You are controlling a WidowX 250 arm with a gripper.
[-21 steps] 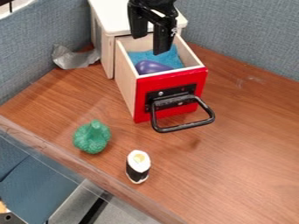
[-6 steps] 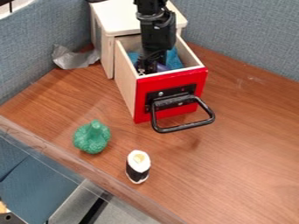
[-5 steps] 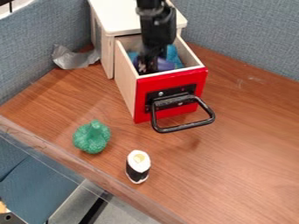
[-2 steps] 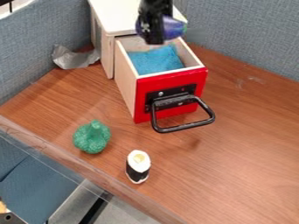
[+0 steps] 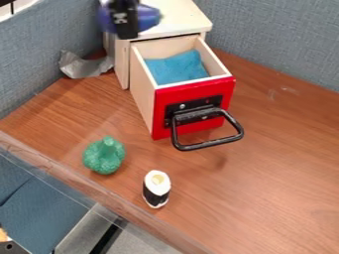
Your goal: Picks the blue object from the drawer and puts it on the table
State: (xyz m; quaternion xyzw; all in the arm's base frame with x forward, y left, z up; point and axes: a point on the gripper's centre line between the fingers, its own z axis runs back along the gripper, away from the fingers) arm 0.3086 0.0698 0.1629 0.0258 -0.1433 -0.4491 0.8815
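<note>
Gripper [image 5: 126,32] pinching blue object [image 5: 150,18] — carry high off cabinet [image 5: 179,17], lower near left edge of table [image 5: 56,111], clear of broccoli [image 5: 104,158] — open after contact.

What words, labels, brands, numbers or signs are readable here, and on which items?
No readable text.
Gripper: small white marks, too small to make out.
Red drawer front: no lettering visible.
Green toy, white-and-black roll: none visible.
</note>
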